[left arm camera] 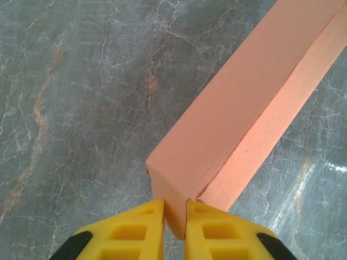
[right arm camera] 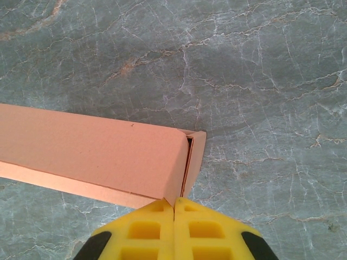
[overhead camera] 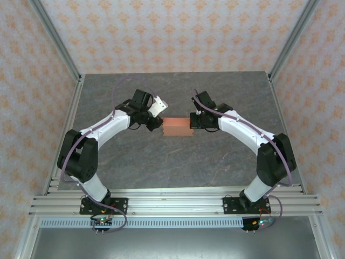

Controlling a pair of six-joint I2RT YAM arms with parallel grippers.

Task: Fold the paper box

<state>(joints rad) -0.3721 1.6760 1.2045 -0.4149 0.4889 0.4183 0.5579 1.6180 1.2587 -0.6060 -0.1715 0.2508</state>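
Now left gripper (left arm camera: 175, 210) closing at paper box (overhead camera: 178, 127) end; right gripper (right arm camera: 174, 202) closed at other end.

At bottom center, the right gripper (right arm camera: 174, 201), jaws pressed together, touches the lower right corner of the paper box (right arm camera: 92, 151) on the marbled table (right arm camera: 255, 76).

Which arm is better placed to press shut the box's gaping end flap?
Probably right: the right gripper, shut, sits at the paper box end where the flap stands ajar; the left gripper is still closing at the opposite end.
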